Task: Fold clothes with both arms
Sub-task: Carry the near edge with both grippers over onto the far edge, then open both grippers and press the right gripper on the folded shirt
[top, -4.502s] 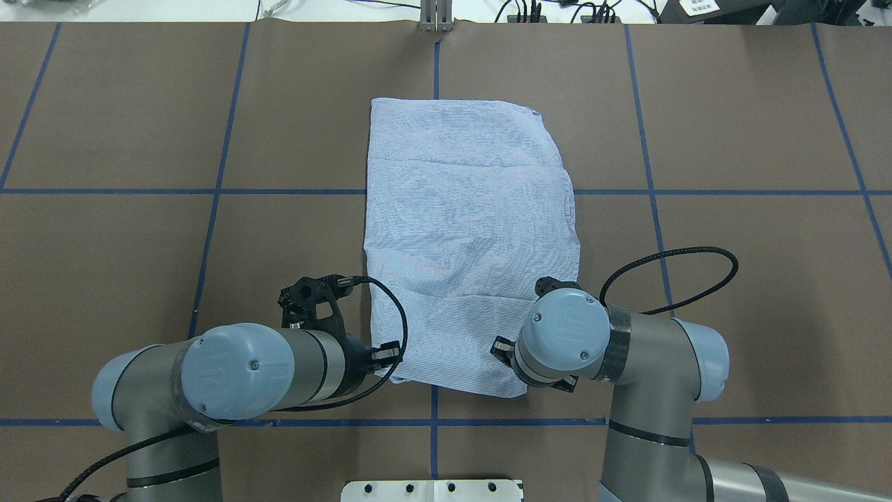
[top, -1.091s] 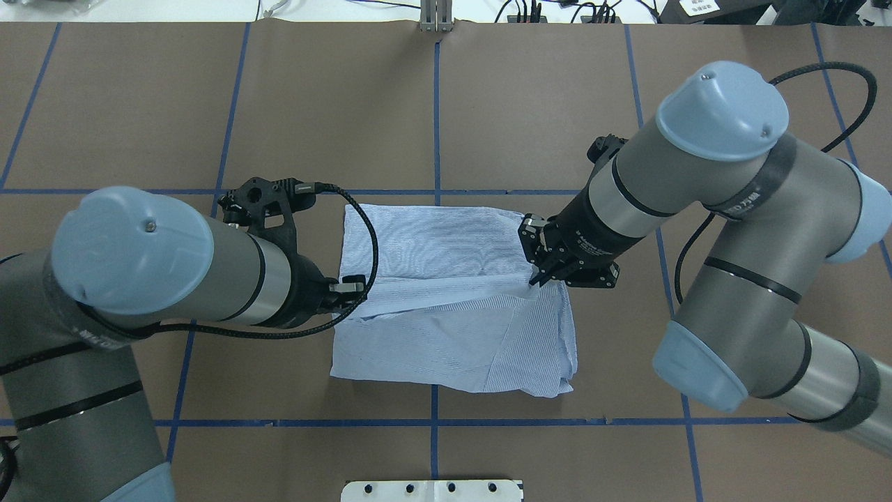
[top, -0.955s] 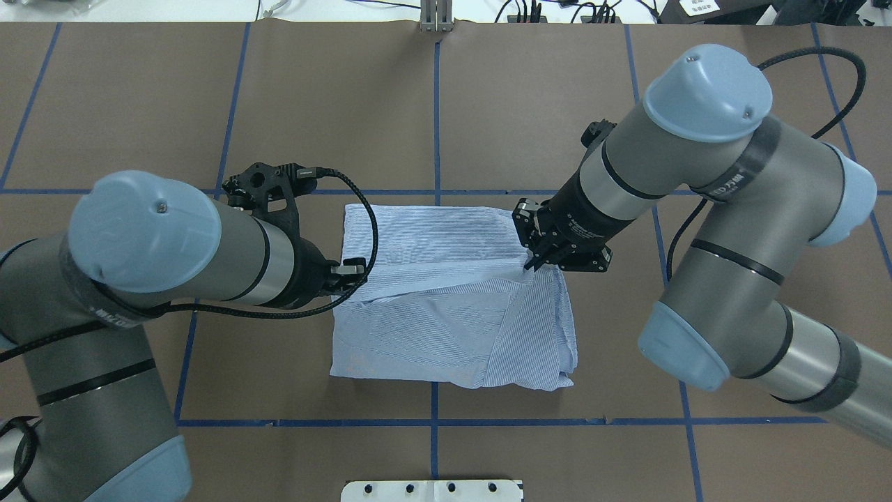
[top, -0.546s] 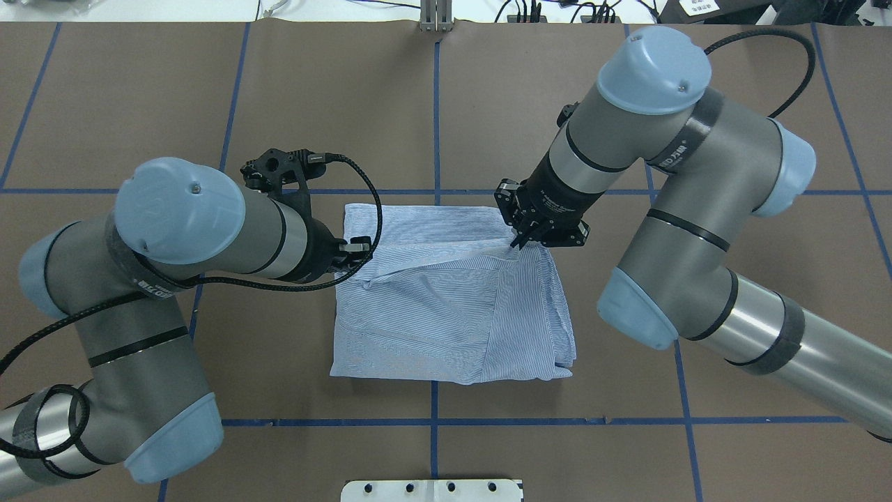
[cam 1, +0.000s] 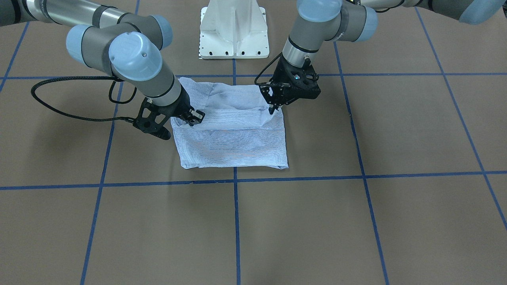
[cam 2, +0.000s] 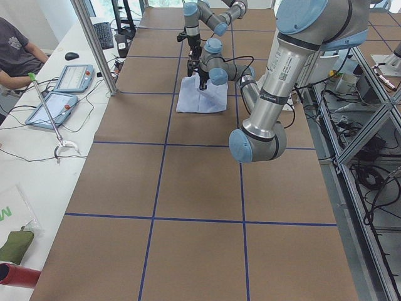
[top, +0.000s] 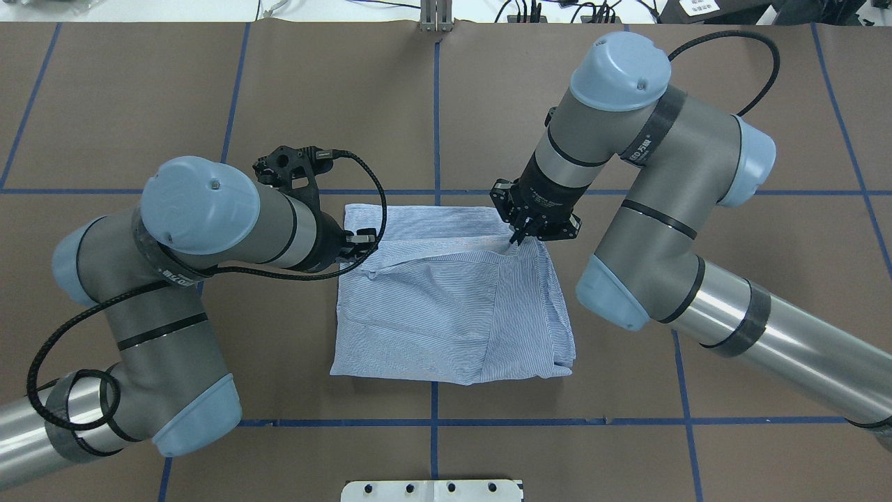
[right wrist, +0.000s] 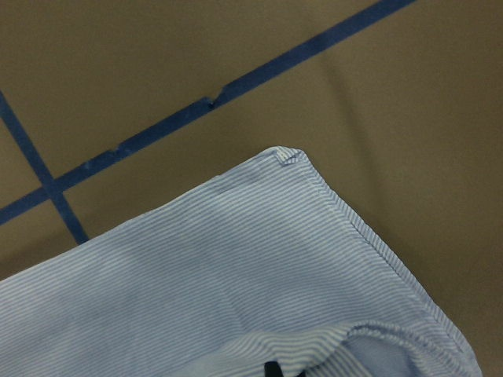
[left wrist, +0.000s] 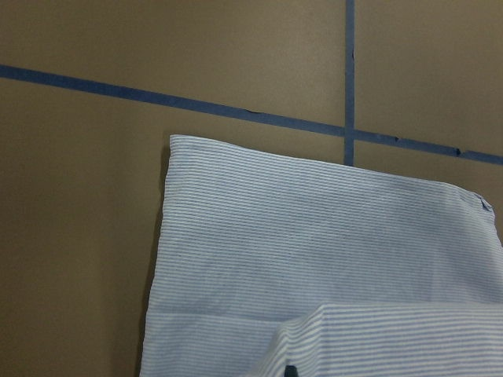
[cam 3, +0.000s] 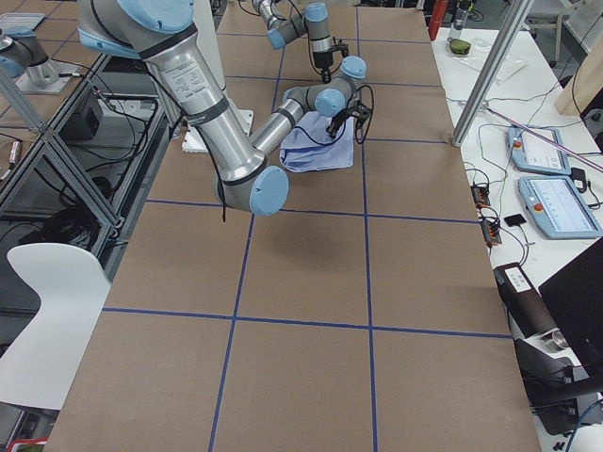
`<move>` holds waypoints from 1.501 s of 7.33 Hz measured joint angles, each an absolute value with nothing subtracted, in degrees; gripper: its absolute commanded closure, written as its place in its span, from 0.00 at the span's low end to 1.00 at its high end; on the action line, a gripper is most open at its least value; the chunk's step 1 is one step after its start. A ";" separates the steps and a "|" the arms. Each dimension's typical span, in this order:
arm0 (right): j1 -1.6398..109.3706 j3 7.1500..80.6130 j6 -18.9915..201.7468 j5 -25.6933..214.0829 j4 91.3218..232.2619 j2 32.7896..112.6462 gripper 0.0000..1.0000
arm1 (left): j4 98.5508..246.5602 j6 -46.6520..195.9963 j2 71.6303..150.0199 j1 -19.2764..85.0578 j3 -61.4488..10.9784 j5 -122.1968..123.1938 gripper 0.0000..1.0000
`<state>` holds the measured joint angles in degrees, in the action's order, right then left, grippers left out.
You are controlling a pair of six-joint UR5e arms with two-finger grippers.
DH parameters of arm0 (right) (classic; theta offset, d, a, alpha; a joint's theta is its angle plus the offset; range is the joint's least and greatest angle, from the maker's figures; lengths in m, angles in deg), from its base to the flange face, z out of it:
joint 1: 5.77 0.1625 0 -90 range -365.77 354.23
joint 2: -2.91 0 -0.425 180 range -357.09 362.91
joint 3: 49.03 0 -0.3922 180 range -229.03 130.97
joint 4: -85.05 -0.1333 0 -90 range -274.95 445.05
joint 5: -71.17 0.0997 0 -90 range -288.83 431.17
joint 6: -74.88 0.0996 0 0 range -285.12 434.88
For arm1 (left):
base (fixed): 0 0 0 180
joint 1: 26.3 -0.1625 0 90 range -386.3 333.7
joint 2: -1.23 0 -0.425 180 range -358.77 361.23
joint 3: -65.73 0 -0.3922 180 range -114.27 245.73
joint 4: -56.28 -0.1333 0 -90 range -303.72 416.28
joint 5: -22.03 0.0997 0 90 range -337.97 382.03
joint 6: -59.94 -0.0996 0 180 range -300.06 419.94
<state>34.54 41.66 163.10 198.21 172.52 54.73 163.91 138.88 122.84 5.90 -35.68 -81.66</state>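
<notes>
Two corners of the shirt [top: 446, 314] are pinched, one in the closed left hand [top: 362, 245], one in the closed right hand [top: 518, 237]; the rest lies flat mid-table [top: 139, 104]. Both corners should be carried level and laid square on the far edge before release. The cloth is thin, limp, finely striped and softly creased.

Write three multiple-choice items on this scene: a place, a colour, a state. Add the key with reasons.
1. Where is the shirt? A on a rack; B on the table between the left arm and the right arm; C on a chair.
2. What colour are the tape lines on the table? A blue; B red; C yellow.
3. What is the right gripper doing? A hanging open over bare table; B holding a cup; C pinching the shirt's raised fold.
Key: 1 B, it lies flat between them; 2 A, the grid is blue; 3 C, its fingertips close on cloth.
</notes>
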 measured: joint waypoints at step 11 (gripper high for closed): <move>34.58 39.61 159.70 193.46 163.66 53.13 0.00 | 171.33 137.65 123.23 10.94 -28.85 -81.65 0.00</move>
